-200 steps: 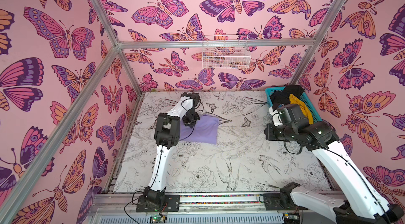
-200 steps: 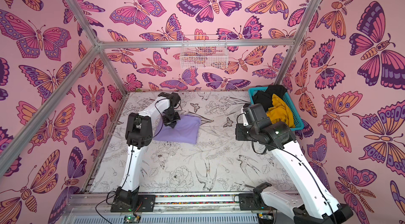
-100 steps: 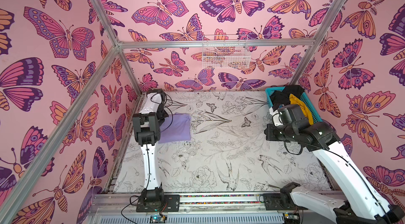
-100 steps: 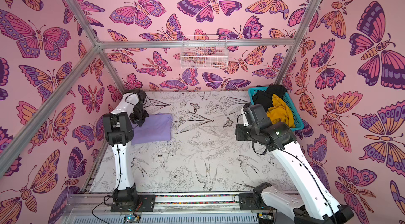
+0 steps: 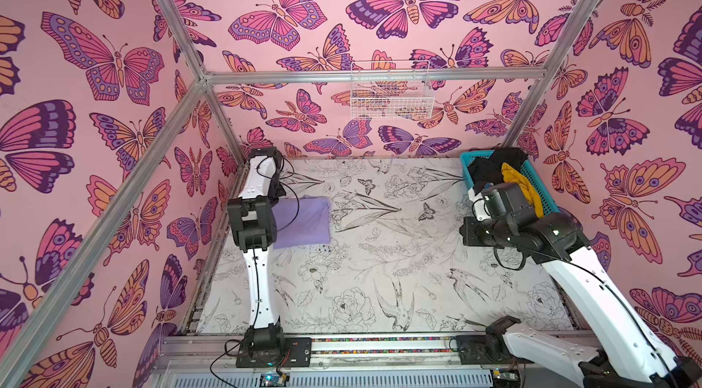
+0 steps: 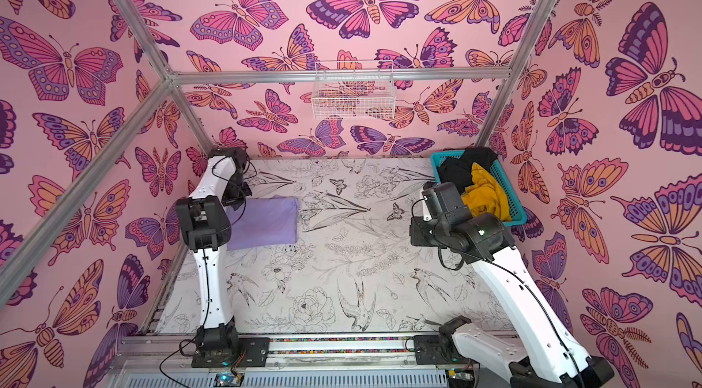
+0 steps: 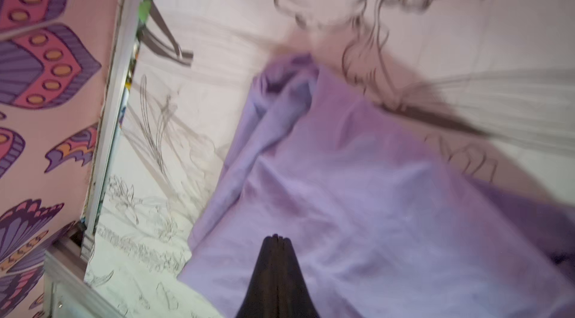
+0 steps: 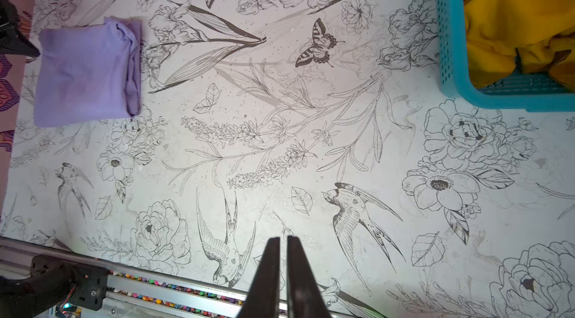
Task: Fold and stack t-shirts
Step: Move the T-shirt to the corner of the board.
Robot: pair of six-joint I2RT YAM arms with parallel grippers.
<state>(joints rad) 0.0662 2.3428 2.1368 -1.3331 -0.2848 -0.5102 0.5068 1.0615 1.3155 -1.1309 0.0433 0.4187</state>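
Note:
The folded lavender t-shirt [image 5: 304,222] [image 6: 266,224] lies flat at the table's far left, close to the wall. My left gripper [image 7: 277,236] is shut, its tips over the shirt [image 7: 357,207] near one edge, with no cloth bunched between them. In the right wrist view the left gripper [image 8: 31,49] sits at the shirt's [image 8: 84,76] wall-side edge. The mustard-yellow t-shirt [image 5: 516,181] [image 8: 504,30] and the black t-shirt [image 5: 486,165] lie crumpled in the teal basket [image 5: 547,200] [image 8: 448,36] at the back right. My right gripper [image 8: 283,238] hangs high over the table, open by a narrow gap and holding nothing.
A white wire basket [image 5: 391,93] hangs on the back wall. The metal rail [image 5: 380,344] with both arm bases runs along the front edge. An aluminium frame post and the butterfly wall stand right beside the lavender shirt.
The left arm swung left and the lavender shirt slid with it from left of centre to the left wall, still for the last half second. The right fingers parted slightly.

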